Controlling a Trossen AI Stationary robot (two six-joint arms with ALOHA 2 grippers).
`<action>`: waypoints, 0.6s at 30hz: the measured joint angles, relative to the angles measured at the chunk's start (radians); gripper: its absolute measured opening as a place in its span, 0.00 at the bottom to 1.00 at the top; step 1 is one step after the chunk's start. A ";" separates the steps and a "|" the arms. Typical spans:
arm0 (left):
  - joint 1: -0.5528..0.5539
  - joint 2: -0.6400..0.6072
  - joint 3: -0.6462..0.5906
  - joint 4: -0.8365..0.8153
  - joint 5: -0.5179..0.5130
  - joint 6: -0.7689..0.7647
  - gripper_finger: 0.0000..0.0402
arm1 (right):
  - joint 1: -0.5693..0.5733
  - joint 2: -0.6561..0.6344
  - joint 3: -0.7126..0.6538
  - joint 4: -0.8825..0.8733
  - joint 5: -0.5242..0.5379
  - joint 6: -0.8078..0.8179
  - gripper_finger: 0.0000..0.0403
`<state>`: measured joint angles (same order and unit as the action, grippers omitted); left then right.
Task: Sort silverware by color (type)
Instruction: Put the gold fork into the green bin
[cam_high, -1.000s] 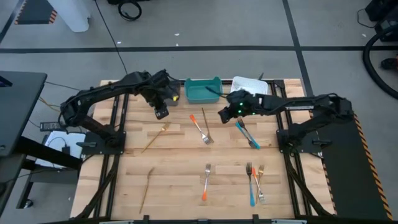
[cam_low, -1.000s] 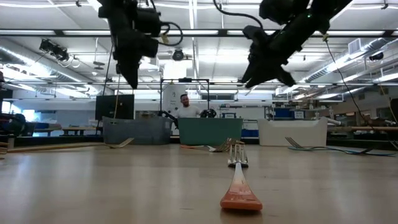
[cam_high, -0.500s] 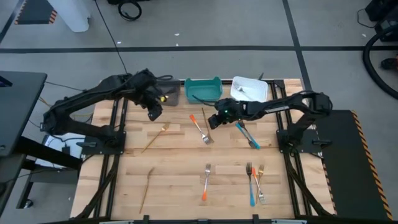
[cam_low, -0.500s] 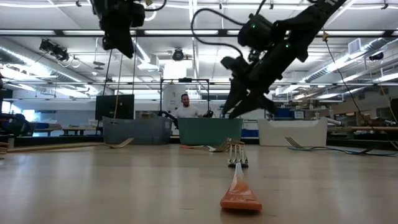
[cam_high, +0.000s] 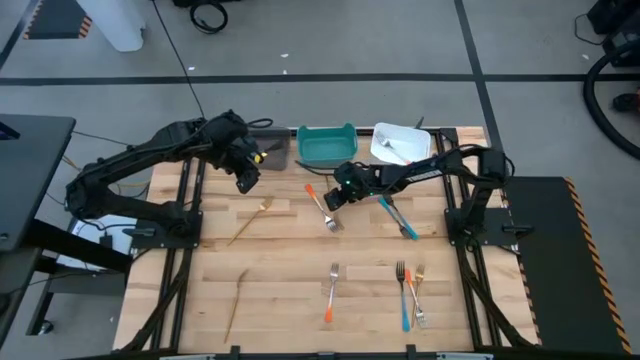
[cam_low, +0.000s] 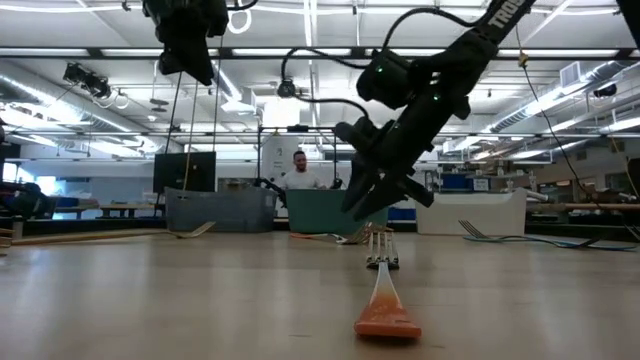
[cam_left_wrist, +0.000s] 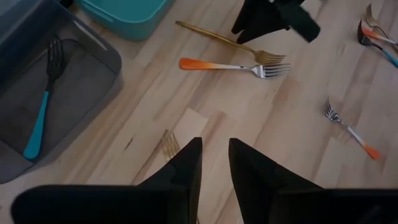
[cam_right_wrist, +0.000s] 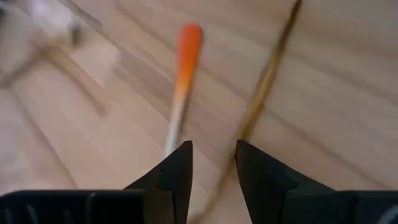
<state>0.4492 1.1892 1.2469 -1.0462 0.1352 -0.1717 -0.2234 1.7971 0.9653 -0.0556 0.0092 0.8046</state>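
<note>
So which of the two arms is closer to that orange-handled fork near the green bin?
The right. Its tool hangs just above the orange-handled fork, beside the gold fork. The left tool hovers farther off, near the grey bin.

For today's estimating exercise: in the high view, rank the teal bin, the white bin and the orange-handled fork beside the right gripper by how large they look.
1. Teal bin
2. White bin, slightly smaller than the teal bin
3. Orange-handled fork, clearly the slimmest and smallest

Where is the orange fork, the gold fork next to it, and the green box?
orange fork (cam_left_wrist: 214, 65), left wrist view, on its handle.
gold fork (cam_left_wrist: 217, 37), left wrist view, on its thin handle.
green box (cam_high: 325, 132), high view, on its far rim.
</note>
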 joint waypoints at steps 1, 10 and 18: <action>0.000 0.000 0.000 0.000 0.000 0.000 0.22 | 0.000 0.011 0.016 -0.039 -0.001 -0.001 0.32; 0.000 0.000 0.000 0.001 -0.004 0.035 0.22 | 0.009 0.054 0.101 -0.156 0.022 -0.014 0.32; 0.000 0.001 0.000 0.002 -0.011 0.046 0.22 | 0.026 0.095 0.101 -0.164 0.048 0.033 0.32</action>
<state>0.4492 1.1900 1.2469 -1.0447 0.1245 -0.1262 -0.1977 1.8921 1.0666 -0.2200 0.0570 0.8377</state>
